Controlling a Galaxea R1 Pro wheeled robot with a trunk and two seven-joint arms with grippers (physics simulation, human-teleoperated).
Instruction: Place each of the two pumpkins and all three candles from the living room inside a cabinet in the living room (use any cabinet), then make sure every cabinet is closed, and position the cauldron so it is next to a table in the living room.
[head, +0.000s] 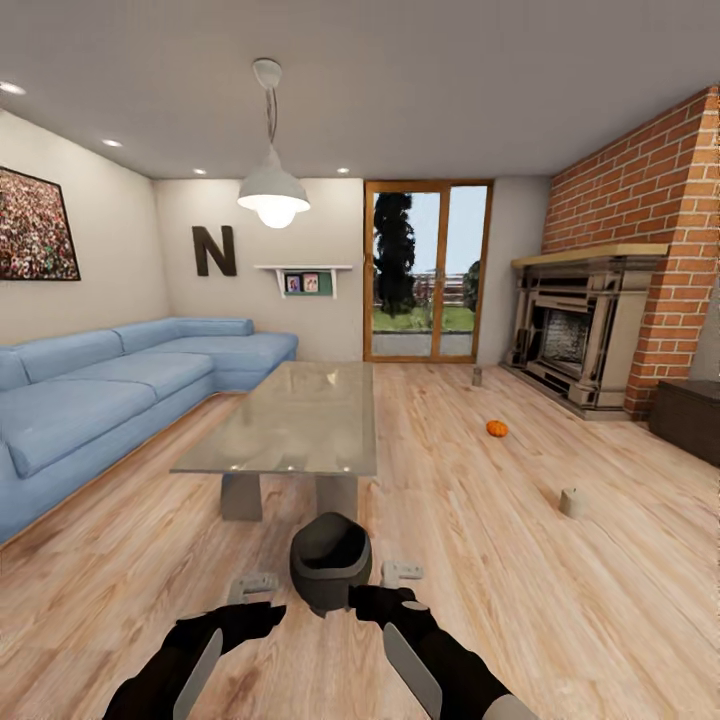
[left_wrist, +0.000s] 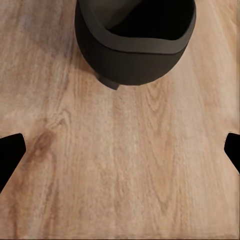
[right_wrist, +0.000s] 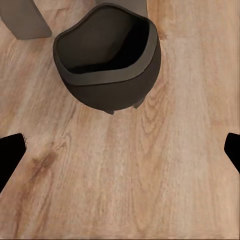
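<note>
Already the cauldron (head: 330, 560) stands on the floor just beside the coffee table (head: 290, 420), so both end effectors, left (head: 254, 584) and right (head: 401, 574), hang wide and empty beside it.

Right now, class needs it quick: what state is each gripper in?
Left gripper: jaws open, holding nothing.
Right gripper: jaws open, holding nothing; cauldron sits between them.

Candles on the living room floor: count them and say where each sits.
2 that I can make out. One candle stands on the floor right of the table, nearer than the pumpkin. Another candle stands near the fireplace. A third may be hidden.
</note>
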